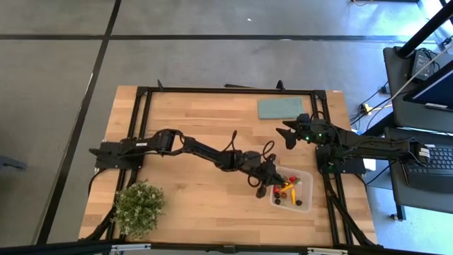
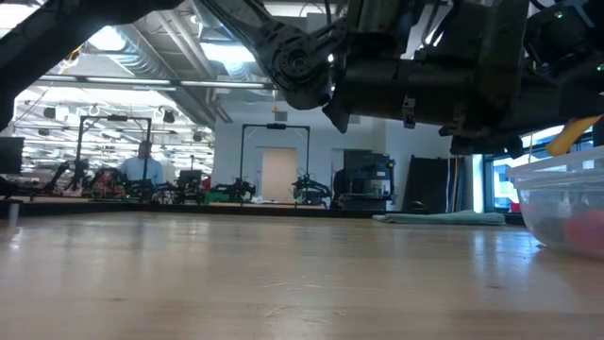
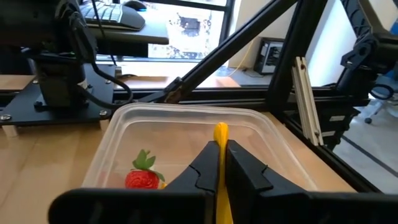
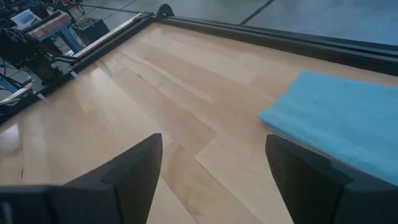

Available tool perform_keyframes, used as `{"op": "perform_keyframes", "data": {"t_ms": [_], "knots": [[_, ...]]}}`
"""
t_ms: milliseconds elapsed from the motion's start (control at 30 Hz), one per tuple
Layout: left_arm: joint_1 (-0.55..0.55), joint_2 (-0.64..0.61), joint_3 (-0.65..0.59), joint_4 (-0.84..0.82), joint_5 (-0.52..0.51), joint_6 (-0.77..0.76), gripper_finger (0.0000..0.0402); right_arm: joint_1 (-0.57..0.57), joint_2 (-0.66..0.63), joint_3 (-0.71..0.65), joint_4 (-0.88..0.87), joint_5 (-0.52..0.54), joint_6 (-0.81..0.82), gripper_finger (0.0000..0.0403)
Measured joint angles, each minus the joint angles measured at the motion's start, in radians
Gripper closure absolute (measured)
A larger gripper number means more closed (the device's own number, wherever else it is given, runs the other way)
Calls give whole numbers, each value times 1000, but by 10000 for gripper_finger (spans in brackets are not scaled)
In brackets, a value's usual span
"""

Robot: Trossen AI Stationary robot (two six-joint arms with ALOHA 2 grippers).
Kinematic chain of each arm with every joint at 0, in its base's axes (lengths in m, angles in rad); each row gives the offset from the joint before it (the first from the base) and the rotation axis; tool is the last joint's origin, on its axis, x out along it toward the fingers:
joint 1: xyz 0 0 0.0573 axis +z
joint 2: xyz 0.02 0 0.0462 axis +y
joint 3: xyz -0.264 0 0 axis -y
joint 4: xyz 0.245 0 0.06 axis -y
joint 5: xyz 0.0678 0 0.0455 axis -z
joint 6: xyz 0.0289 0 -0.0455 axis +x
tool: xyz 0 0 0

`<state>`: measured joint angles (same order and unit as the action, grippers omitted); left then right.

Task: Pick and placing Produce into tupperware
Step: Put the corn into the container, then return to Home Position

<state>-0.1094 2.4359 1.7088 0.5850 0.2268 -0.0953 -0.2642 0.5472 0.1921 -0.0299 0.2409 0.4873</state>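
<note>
The clear tupperware (image 1: pixel 296 191) stands near the table's right near corner and also shows in the low view (image 2: pixel 564 203). Its rim fills the left wrist view (image 3: pixel 186 111). Inside lie a red berry with green leaves (image 3: pixel 142 178) and dark and red pieces (image 1: pixel 283 199). My left gripper (image 1: pixel 276 184) reaches over the box from the left, shut on a yellow-orange stick (image 3: pixel 221 143). My right gripper (image 1: pixel 289 136) hovers open over bare wood, near the teal slab (image 1: pixel 278 108). My left gripper (image 3: pixel 221 171) pinches the yellow-orange stick between its two fingers. The stick lies along the fingers, and its free end (image 3: pixel 221 130) pokes out past the fingertips. The fingers come slanting down from the table's left. The stick (image 2: pixel 572 137) is lifted clear above the tupperware's rim.
A bushy green potted plant (image 1: pixel 139 207) stands at the near left corner. The teal slab (image 4: pixel 342 124) lies flat near the far right edge. A black frame rail (image 1: pixel 226 90) borders the table. Bare wood stretches across the table's middle (image 1: pixel 205 127).
</note>
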Motion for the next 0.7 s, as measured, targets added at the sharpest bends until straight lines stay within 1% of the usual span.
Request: {"op": "perform_keyframes", "data": {"t_ms": [233,333,700], "knots": [[3,0,0,9,-1,0,387,0,0,0,0,0,-2,116],[3,0,0,9,-1,0,378,0,0,0,0,0,-2,116],[5,-4,0,4,-1,-1,273,0,0,0,1,0,-2,116]]}}
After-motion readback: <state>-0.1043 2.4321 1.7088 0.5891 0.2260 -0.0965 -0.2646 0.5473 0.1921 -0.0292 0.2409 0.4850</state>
